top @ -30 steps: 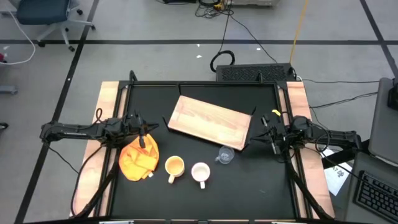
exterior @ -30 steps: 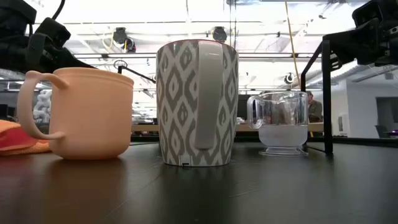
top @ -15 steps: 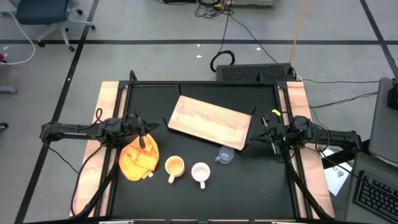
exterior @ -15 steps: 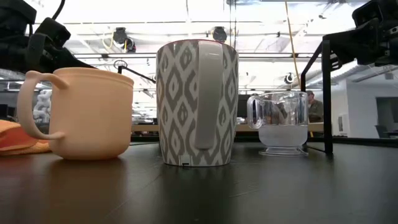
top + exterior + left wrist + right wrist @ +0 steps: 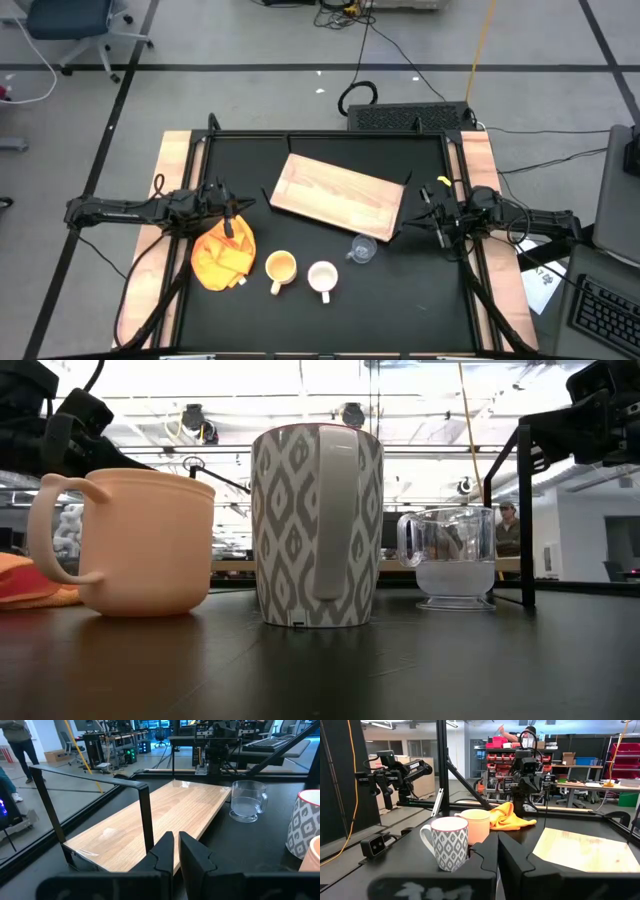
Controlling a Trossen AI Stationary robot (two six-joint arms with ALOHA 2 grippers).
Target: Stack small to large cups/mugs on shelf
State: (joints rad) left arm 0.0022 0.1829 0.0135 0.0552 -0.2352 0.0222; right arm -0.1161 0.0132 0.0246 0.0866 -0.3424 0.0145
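Waiting: both arms parked at the table edges, nothing held, no cup on the shelf yet.
Left gripper (image 5: pixel 232 207): fingers nearly together, clamped on nothing, hanging just above the cloth (image 5: pixel 222 255) at the table's left side.
Right gripper (image 5: pixel 420 222): fingers fully together, empty, at the right side just off the shelf's near right corner.
Shelf (image 5: pixel 338 196): lying flat and skewed on the black table (image 5: pixel 420 290), between the two grippers.
Glass cup (image 5: pixel 362 249): upright, just off the shelf's near edge, closest to the right gripper.
White mug (image 5: pixel 322 277): upright, patterned, handle toward the front edge, beside the yellow mug.
Yellow mug (image 5: pixel 280 267): upright, just beside the cloth, apart from the white mug by a small gap.
Risk, crowding: reaching for one mug likely knocks its neighbour, given the narrow gap.
Risk, glass: thin clear wall probably slips or tips under a shallow pinch.
Risk, cloth: lowering the left gripper straight down may snag fabric and drag it into the yellow mug.
Risk, order: picking by nearness instead of size would spoil the small-to-large sequence.
Risk, shelf: unfixed board may slide if a mug is set down with a sideways push.
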